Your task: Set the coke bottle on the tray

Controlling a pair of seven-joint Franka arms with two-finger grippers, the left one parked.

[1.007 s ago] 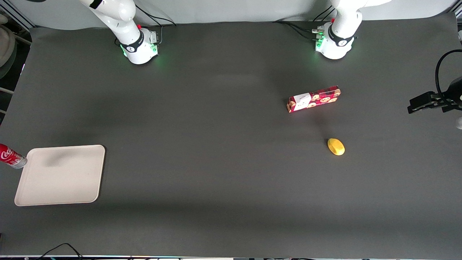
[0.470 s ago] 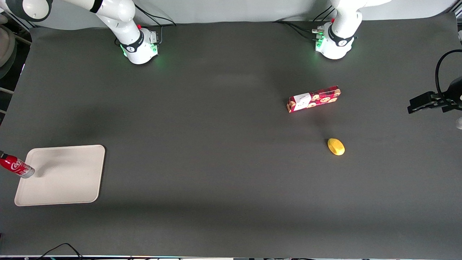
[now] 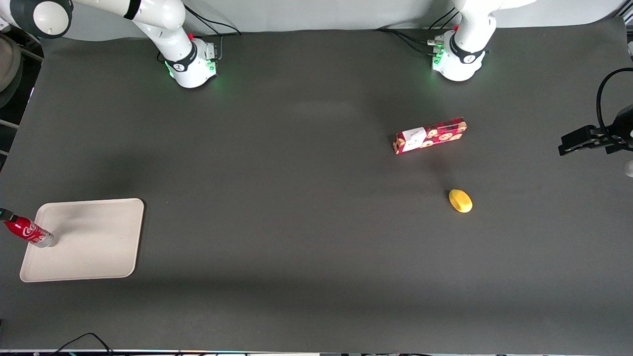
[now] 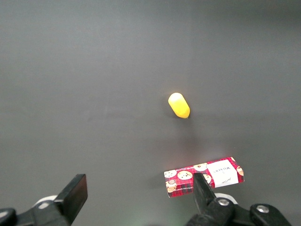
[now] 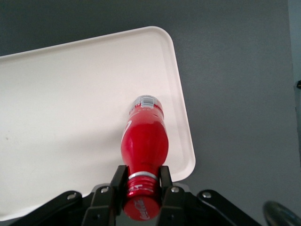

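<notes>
The coke bottle (image 3: 29, 232) is a slim red bottle with a white script logo and a silvery base. My gripper (image 3: 5, 215) is at the working arm's end of the table, mostly out of the front view, shut on the bottle's red cap. In the right wrist view the gripper (image 5: 142, 178) holds the bottle (image 5: 144, 139) by the cap, base down over the cream-white tray (image 5: 70, 94). The tray (image 3: 94, 247) lies flat on the table, and the bottle's base is over its edge nearest the working arm's end.
A red cookie box (image 3: 429, 135) and a yellow lemon-like object (image 3: 460, 201) lie toward the parked arm's end of the table. They also show in the left wrist view as the box (image 4: 204, 176) and the yellow object (image 4: 179, 105). The table is a dark grey mat (image 3: 296, 222).
My gripper has carried the bottle from beside the tray's edge inward and lower, so its base now stands over the tray.
</notes>
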